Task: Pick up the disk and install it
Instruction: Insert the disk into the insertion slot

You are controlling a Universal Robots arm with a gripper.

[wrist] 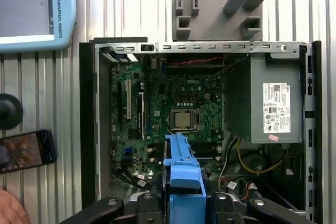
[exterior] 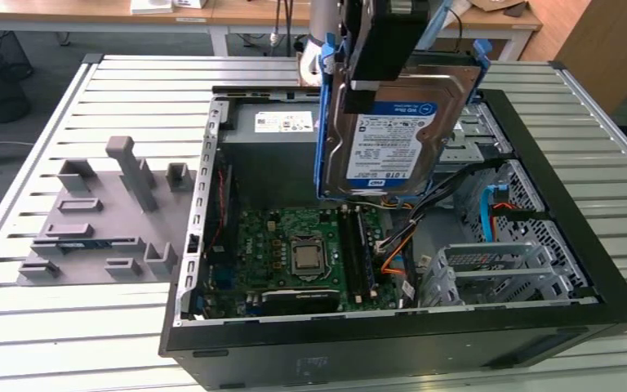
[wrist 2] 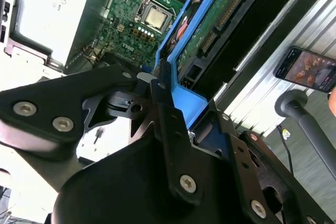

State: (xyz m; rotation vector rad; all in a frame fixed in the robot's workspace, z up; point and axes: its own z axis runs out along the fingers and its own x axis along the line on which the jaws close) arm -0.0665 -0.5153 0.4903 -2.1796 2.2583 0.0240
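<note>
The disk (exterior: 395, 139) hanging upright (blue rail frame along its edges) over the open computer case (exterior: 401, 347), the gripper (exterior: 384, 73) clamping its top end, motherboard (exterior: 291, 245) lying below, grey power supply (exterior: 275, 126) sitting behind, grey fixture (exterior: 107, 212) resting on the slatted table (exterior: 30, 351) at the exterior view's left.

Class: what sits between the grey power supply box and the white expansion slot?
The processor socket, in the first wrist view, between the power supply box and the white expansion slot.
</note>
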